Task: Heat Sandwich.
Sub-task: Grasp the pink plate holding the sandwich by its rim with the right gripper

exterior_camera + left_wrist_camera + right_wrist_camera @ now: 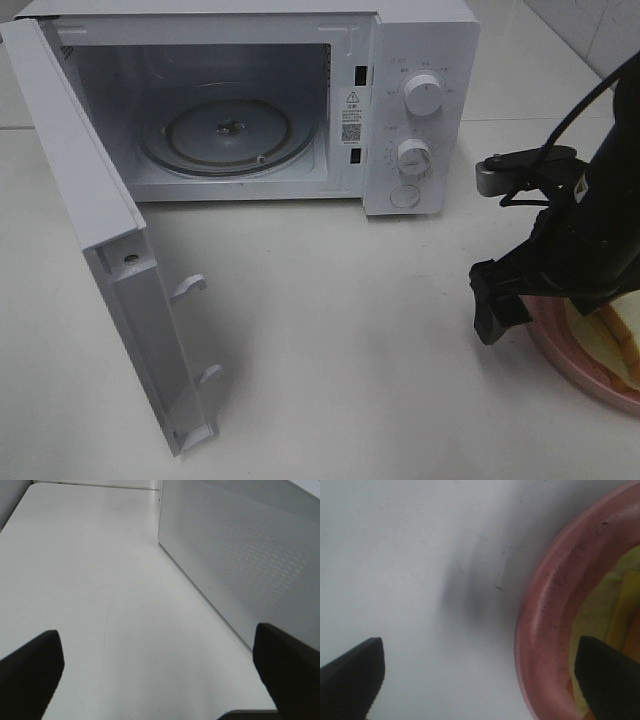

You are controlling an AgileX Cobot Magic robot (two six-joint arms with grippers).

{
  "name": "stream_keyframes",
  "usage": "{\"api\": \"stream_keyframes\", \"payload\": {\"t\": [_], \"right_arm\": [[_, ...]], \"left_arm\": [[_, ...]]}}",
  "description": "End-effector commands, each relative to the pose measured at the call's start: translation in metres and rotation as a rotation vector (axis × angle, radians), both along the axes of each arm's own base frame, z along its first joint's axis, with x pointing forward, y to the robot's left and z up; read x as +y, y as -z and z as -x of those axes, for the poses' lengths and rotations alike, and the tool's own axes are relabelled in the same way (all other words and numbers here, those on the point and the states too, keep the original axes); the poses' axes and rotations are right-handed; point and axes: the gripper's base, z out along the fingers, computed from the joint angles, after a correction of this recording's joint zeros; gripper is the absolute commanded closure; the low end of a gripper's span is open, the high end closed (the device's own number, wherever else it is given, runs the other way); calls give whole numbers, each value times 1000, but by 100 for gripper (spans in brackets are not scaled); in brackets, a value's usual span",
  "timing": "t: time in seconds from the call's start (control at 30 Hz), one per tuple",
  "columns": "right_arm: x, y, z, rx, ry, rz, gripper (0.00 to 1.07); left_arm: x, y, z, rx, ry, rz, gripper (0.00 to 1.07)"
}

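The sandwich (612, 338), white bread with a tan crust, lies on a round pink plate (548, 338) at the right edge of the table. My right gripper (532, 314) hangs low over the plate's near-left rim. In the right wrist view the right gripper (480, 680) is open, with the pink plate rim (545, 625) between its fingers and the yellowish sandwich (612, 595) inside the rim. The left gripper (160, 680) is open over bare table and holds nothing. It is outside the exterior high view.
A white microwave (420, 40) stands at the back with its door (100, 230) swung wide to the left and a glass turntable (228, 130) inside. Two dials (423, 95) sit on its right panel. The left wrist view shows the microwave's perforated door.
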Motion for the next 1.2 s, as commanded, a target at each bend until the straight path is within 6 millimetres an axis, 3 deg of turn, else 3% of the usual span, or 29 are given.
{"api": "stream_keyframes", "payload": {"t": [0.03,0.27,0.6,0.93,1.03,1.07,1.2], "right_arm": [[-1,6,-5,22,9,19,9],[-7,33,-14,86,28,53,11],[-11,54,-21,109,44,57,13],[-11,56,-21,108,40,58,20],[-11,56,-21,112,40,69,37],[-11,56,-21,112,40,69,37],[-15,56,-22,97,61,105,68]], "left_arm": [[0,0,2,-28,4,-1,9],[0,0,2,-28,4,-1,9],[0,0,2,-28,4,-1,9],[0,0,2,-28,4,-1,9],[0,0,2,-28,4,-1,9],[0,0,2,-28,4,-1,9],[0,0,2,-28,4,-1,9]]}}
